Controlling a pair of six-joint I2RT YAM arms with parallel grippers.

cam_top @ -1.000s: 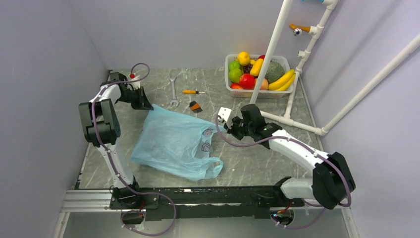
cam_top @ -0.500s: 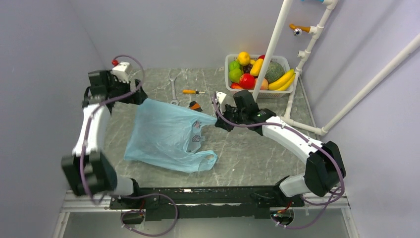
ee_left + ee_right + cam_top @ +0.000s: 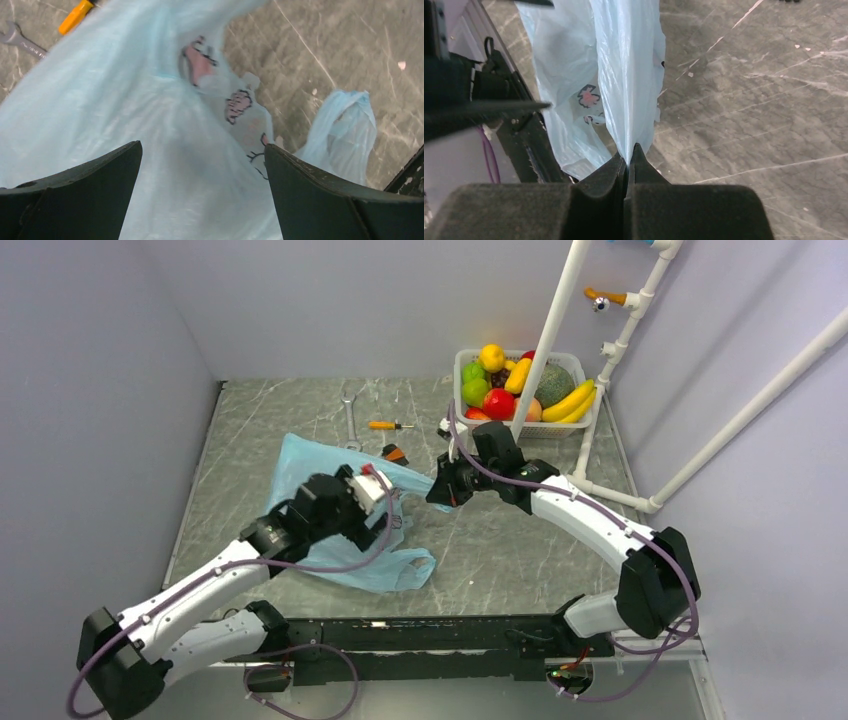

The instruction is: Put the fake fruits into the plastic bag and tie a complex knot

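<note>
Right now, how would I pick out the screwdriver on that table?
Find the white basket of fruit at the far right corner of the table. Just left of it lies the screwdriver, beside a wrench. Its orange handle sets it apart from the all-silver wrench.

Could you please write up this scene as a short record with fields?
left gripper: open, over the plastic bag, holding nothing
right gripper: shut on the plastic bag's edge
plastic bag: light blue, crumpled, no fruit visible inside
fake fruits: piled in the white basket, far right
task state: fruits not yet bagged, bag untied
other items: wrench and screwdriver beyond the bag
</note>
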